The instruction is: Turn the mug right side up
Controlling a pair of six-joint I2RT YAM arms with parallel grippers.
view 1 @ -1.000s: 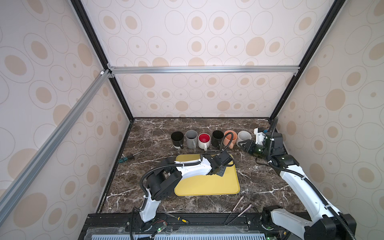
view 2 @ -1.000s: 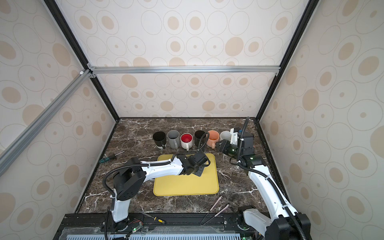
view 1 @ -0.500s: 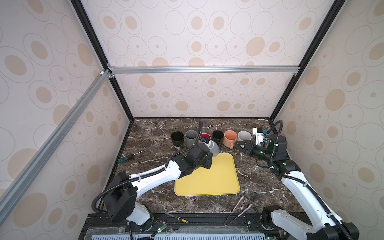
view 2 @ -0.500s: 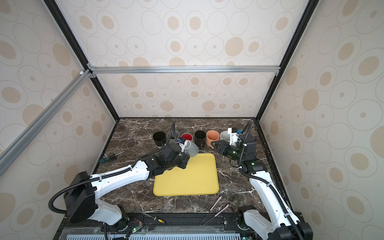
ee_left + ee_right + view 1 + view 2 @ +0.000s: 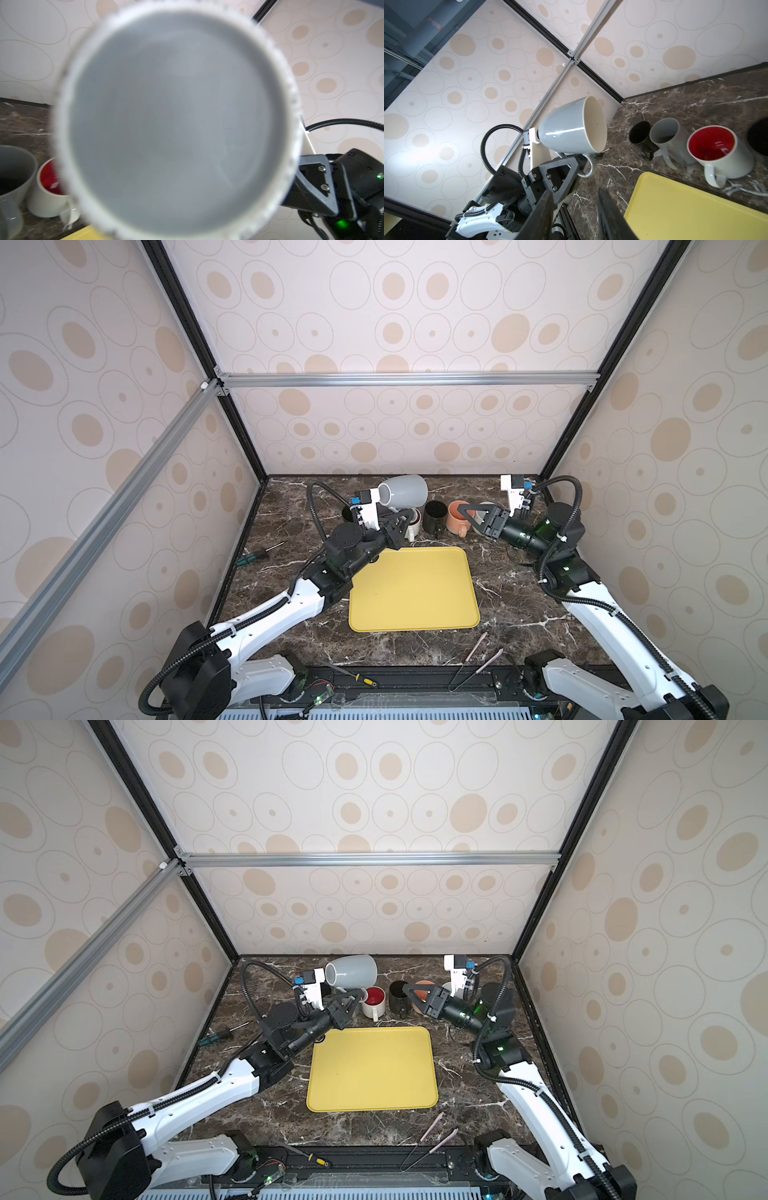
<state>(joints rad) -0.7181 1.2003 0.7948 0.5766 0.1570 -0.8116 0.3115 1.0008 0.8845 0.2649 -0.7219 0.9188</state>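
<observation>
Holding the mug point(image 5: 403, 491) sideways aloft mid-turn, your left gripper point(image 5: 576, 166) looks clamped on its handle point(image 5: 588, 169), right gripper point(image 5: 473, 519) parted and empty; next, bring the right gripper in to take the mug from the left.

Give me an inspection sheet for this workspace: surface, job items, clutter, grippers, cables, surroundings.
Surface: dark marble tabletop; flat yellow plastic tray with nothing on it.
Job's things: grey ceramic mug held in the air on its side, not yet upright.
Clutter: row of upright mugs along the back, including a white mug with red inside; green-handled screwdriver at the left; tweezers at the front.
Grippers: left gripper shut on the grey mug's handle; right gripper open and empty.
Cables: black corrugated hose loops at the left wrist; a similar one at the right.
Surroundings: circle-patterned walls; aluminium frame bar.
</observation>
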